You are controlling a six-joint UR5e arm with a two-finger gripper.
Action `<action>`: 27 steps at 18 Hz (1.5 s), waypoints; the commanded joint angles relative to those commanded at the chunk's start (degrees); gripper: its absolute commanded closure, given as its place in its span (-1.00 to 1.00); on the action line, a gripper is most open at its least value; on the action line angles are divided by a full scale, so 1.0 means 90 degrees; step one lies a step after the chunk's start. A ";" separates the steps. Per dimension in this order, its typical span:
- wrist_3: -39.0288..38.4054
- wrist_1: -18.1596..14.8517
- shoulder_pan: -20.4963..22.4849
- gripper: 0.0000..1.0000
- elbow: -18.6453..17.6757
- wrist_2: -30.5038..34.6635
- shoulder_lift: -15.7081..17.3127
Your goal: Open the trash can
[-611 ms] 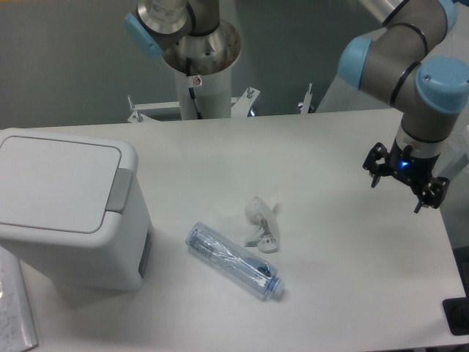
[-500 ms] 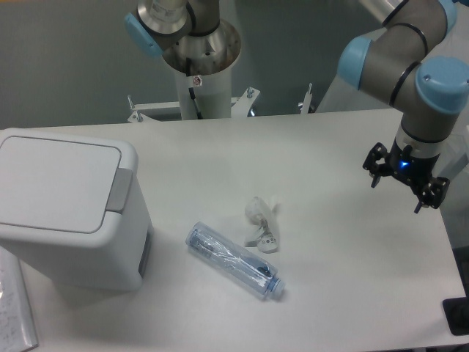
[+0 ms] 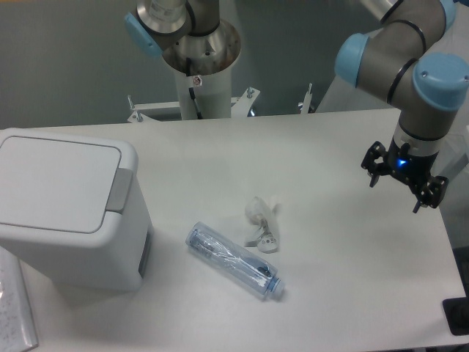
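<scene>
The trash can [image 3: 69,209] is a large light grey-white bin at the left of the table. Its flat lid [image 3: 55,183] lies shut, with a darker grey push tab [image 3: 119,191] on its right edge. My gripper [image 3: 396,195] hangs above the right side of the table, far from the bin. Its two black fingers stand apart, open and empty.
A crushed clear plastic bottle [image 3: 234,261] lies at the table's middle front. A crumpled white wrapper [image 3: 261,220] lies just behind it. A paper sheet [image 3: 13,312] shows at the lower left corner. The arm's base column [image 3: 198,66] stands behind the table.
The arm and gripper have shifted very slightly to the left. Nothing else has moved.
</scene>
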 joint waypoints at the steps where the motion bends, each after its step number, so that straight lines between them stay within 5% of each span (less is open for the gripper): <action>1: -0.0019 0.0000 0.0000 -1.00 -0.0039 -0.0098 0.0068; 5: -0.0730 0.0009 -0.0146 -1.00 -0.0108 -0.0673 0.0264; 11: -0.3326 0.0253 -0.0400 -1.00 -0.0098 -0.1387 0.0557; 19: -0.6091 0.0644 -0.1903 -1.00 0.0195 -0.1466 0.0869; 23: -0.7515 0.0664 -0.2245 -1.00 0.0312 -0.1816 0.1026; 27: -0.8329 0.1083 -0.2762 -1.00 0.0234 -0.1954 0.1230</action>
